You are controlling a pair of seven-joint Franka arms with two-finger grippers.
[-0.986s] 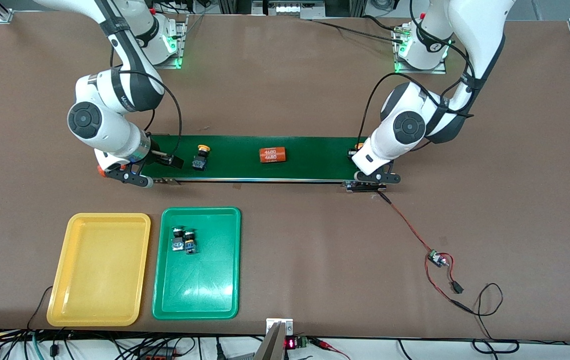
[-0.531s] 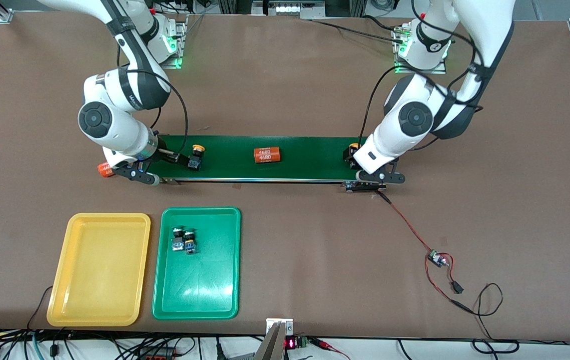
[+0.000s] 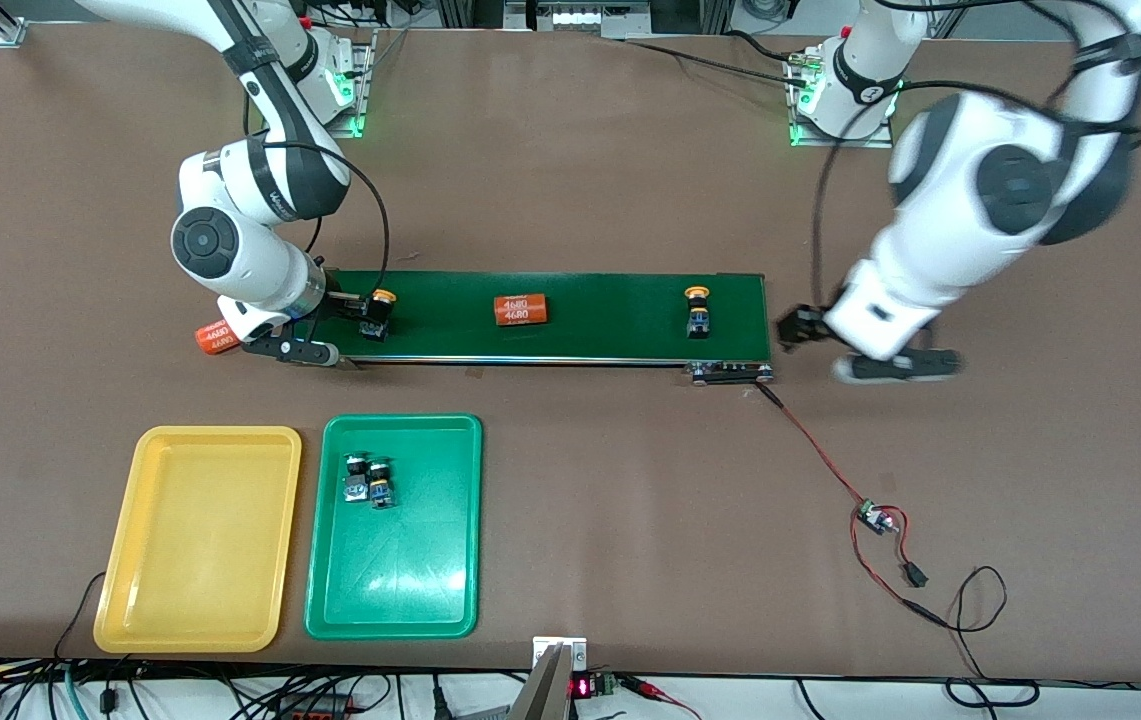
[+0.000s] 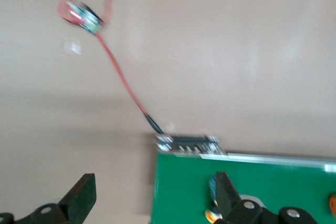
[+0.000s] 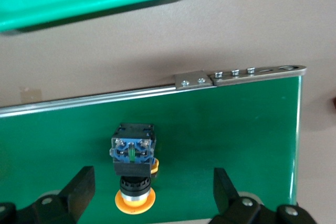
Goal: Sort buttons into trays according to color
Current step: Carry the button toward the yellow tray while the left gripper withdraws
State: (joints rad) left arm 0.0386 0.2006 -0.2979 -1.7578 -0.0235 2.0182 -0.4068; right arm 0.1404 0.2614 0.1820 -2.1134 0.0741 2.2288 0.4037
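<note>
On the dark green belt [image 3: 610,320] a yellow-capped button [image 3: 377,312] lies on its side, its cap between the fingers of my open right gripper [image 3: 355,325]. The right wrist view shows that button [image 5: 134,163] and the right gripper [image 5: 152,190] apart from it. A second yellow button [image 3: 698,308] lies free near the belt's other end. My left gripper [image 3: 830,348] hangs open and empty over the table just off that end; in the left wrist view one of the left gripper's [image 4: 155,200] fingers partly hides the button [image 4: 211,204]. Two buttons [image 3: 370,482] lie in the green tray [image 3: 395,590]. The yellow tray [image 3: 195,540] is empty.
An orange cylinder [image 3: 520,310] with white print lies mid-belt, and another orange cylinder [image 3: 215,338] lies on the table at the belt's right-arm end. A red wire [image 3: 815,450] runs from the belt's motor end to a small circuit board [image 3: 875,517].
The left gripper opened, left the yellow button on the belt and swung away off the belt's end. The other button and the cylinder drifted toward the right arm's end, where the right gripper closed in.
</note>
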